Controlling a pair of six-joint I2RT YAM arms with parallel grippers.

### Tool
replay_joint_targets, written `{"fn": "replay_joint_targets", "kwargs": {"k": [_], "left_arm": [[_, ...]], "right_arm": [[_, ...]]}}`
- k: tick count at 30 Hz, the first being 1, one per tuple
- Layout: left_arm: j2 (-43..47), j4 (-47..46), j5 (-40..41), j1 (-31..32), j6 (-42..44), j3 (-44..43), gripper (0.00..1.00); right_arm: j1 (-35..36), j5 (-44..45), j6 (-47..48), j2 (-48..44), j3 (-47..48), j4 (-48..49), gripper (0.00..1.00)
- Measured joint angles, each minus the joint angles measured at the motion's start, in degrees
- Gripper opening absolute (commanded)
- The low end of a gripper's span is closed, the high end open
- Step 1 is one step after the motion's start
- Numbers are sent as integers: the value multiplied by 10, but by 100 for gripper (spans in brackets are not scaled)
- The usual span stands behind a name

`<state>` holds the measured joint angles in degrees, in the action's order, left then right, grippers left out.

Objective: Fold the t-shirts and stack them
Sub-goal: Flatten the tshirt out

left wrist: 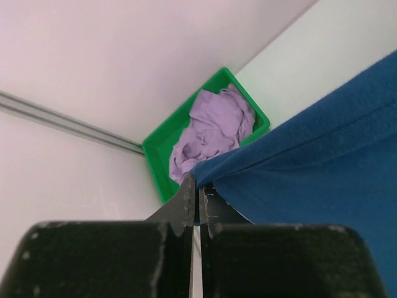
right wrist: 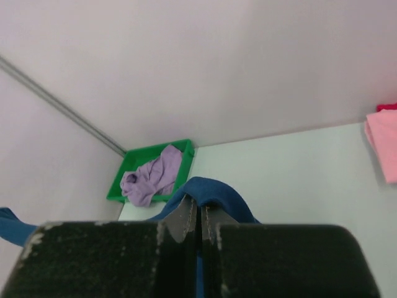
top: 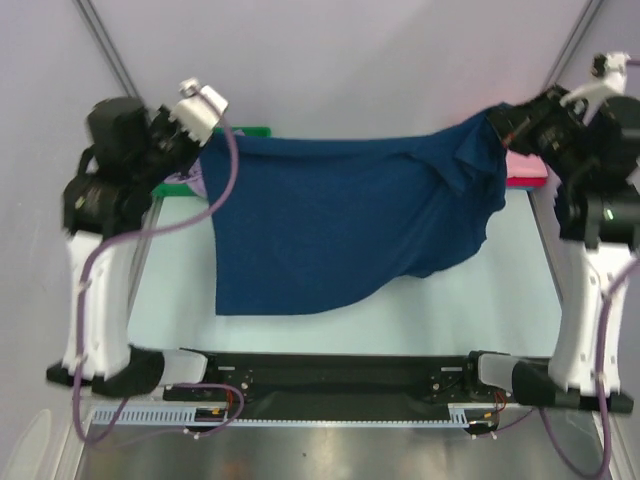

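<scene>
A navy blue t-shirt point(top: 340, 225) hangs stretched between my two raised grippers above the table, plain side showing, its lower edge draping down. My left gripper point(top: 205, 135) is shut on its left top corner; the wrist view shows the pinch point(left wrist: 198, 186) and the navy cloth point(left wrist: 322, 155). My right gripper point(top: 500, 125) is shut on the right top corner, with cloth bunched over the jaws point(right wrist: 200, 202). A crumpled lavender t-shirt point(left wrist: 214, 130) lies in the green bin point(left wrist: 158, 161), and also shows in the right wrist view point(right wrist: 152, 177). Folded pink and red t-shirts point(top: 525, 168) lie at the back right.
The green bin point(top: 250, 131) stands at the back left corner, mostly hidden behind the shirt. The pink folded shirt point(right wrist: 381, 146) lies near the back wall. The pale table point(top: 350, 330) shows below the hanging shirt. The arm bases stand at the near edge.
</scene>
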<state>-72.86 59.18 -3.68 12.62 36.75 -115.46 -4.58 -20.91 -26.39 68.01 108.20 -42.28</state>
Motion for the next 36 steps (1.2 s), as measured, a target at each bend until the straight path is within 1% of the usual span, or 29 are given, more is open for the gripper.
{"fn": "replay_joint_targets", "kwargs": {"k": [3, 5, 8, 10, 11, 13, 15, 18, 20, 22, 23, 26, 28, 31, 34, 36], "left_arm": [[-101, -24, 10, -1, -3, -38, 0], [-199, -40, 15, -3, -4, -94, 0], [-346, -50, 28, -8, -5, -223, 0], [-404, -68, 44, -12, -5, -273, 0], [-422, -81, 52, -14, -5, -283, 0], [-435, -98, 62, -18, -5, -287, 0], [-435, -108, 68, -20, -2, -294, 0], [-426, -135, 72, -21, 6, -305, 0], [-410, -148, 71, -21, 9, -297, 0], [-379, -159, 61, -21, 13, -258, 0], [-359, -161, 56, -21, 14, -232, 0], [-286, -168, 32, -21, 20, -117, 0], [-229, -183, 13, -21, 25, -14, 0], [-134, -203, -18, -22, 34, 176, 0], [-58, -215, -45, -22, 44, 352, 0], [-21, -216, -60, -21, 47, 455, 0]], "right_arm": [[0, -7, -14, 108, 19, 68, 0], [0, -10, -27, 188, 52, 115, 0], [-1, -15, -52, 346, 153, 155, 0], [-2, -19, -68, 450, 263, 156, 0], [-3, -20, -81, 498, 320, 163, 0], [-5, -22, -104, 556, 393, 180, 0], [-11, -24, -135, 570, 407, 204, 0], [-25, -24, -160, 546, 384, 245, 0], [-33, -24, -159, 511, 351, 252, 0], [-38, -25, -153, 456, 302, 255, 0], [-39, -26, -150, 422, 263, 258, 0], [-39, -31, -138, 298, 102, 277, 0], [-39, -33, -130, 208, -33, 294, 0], [-40, -33, -121, 99, -217, 302, 0], [-41, -24, -110, 17, -402, 286, 0], [-42, -17, -108, -23, -501, 254, 0]]}}
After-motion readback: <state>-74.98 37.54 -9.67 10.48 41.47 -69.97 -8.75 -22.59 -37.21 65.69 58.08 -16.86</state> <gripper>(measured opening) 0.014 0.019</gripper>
